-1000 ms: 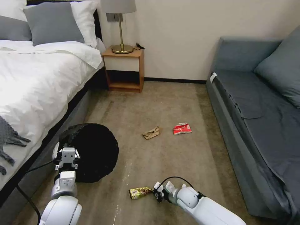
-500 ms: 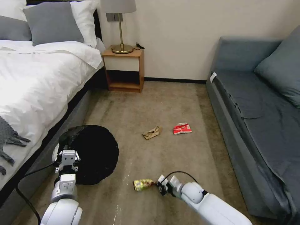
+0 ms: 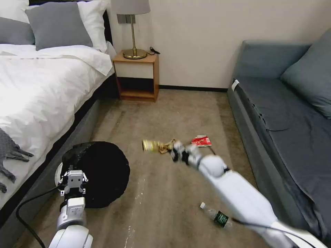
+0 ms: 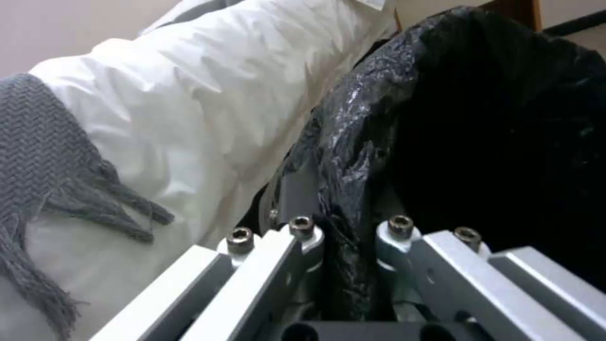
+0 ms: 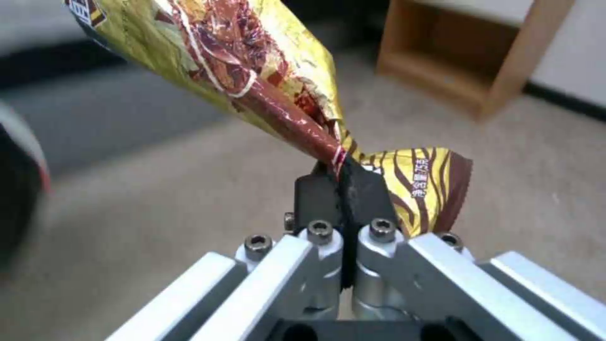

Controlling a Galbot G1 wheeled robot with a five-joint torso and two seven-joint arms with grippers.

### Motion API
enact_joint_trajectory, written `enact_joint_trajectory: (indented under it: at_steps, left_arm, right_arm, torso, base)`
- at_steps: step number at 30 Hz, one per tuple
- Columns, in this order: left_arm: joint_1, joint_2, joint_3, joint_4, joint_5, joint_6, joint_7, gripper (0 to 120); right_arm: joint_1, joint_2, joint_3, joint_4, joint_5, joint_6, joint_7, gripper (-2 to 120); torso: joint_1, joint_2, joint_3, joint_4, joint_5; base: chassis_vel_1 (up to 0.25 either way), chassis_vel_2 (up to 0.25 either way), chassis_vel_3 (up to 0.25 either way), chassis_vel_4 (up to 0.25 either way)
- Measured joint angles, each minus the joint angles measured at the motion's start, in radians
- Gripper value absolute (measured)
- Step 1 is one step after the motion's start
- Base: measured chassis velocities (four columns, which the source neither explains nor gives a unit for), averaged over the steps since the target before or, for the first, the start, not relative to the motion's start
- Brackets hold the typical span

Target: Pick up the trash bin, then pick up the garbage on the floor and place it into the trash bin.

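One trash bin, four garbage pieces

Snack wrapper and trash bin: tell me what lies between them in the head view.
Bare carpet in the head view. The snack wrapper, pinched in the right end effector, hangs to the right of the trash bin.

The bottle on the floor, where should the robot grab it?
Probably around the middle of the bottle, at its green label, coming straight down from above. It lies flat on the carpet with its white cap pointing toward the bed, so a pincer closing across its round body should hold better than one on the narrow cap. The right pincer is busy holding the wrapper.
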Motion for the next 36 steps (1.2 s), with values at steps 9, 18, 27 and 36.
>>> enact_joint_trajectory:
  at_steps: [9,18,27,36]
  left_arm:
    - [-0.027,-0.05,0.033,0.005,0.016,-0.033,-0.002,4]
    - [-0.046,-0.084,0.06,0.003,0.017,-0.054,-0.005,4]
    - [-0.034,-0.103,0.087,-0.01,0.022,-0.086,-0.003,4]
    - [-0.026,-0.118,0.112,-0.028,0.042,-0.097,-0.002,4]
  right_arm:
    - [0.0,-0.002,0.074,0.261,0.339,-0.132,0.053,0]
    - [-0.14,0.019,0.023,0.483,0.557,-0.208,0.125,0]
    - [-0.258,0.076,-0.071,0.488,0.513,-0.204,0.129,0]
    - [-0.288,0.111,-0.106,0.419,0.403,-0.18,0.11,0]
  torso:
    - [0.0,0.0,0.0,-0.0006,0.0003]
    - [0.0,0.0,0.0,-0.0004,0.0]
    - [0.0,0.0,0.0,-0.0003,-0.0001]
    - [0.0,0.0,0.0,-0.0003,0.0]
  base:
    - [0.0,0.0,0.0,0.0]
    - [0.0,0.0,0.0,0.0]
    - [0.0,0.0,0.0,0.0]
    - [0.0,0.0,0.0,0.0]
